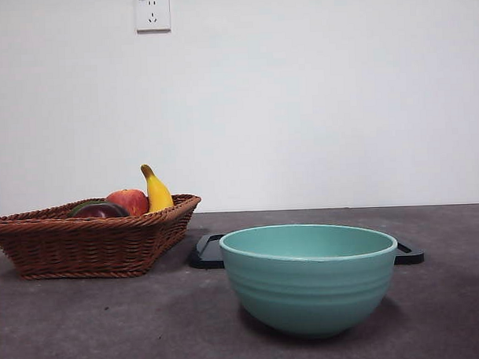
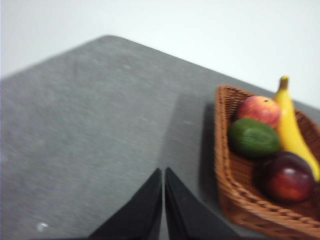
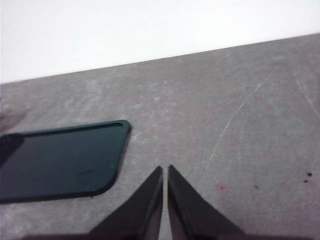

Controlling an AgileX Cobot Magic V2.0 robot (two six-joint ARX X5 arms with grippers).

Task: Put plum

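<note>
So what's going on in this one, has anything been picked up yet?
Nothing is held yet. The plum lies in the wicker basket with a red apple, a green fruit and a banana. The left gripper hangs shut over bare table beside the basket. The right gripper, also shut, is near a dark tray. A teal bowl stands in front.

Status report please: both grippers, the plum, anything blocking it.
Left gripper shut, empty, beside basket. Right gripper shut, empty, near dark tray. Plum in basket, top exposed, banana alongside.
</note>
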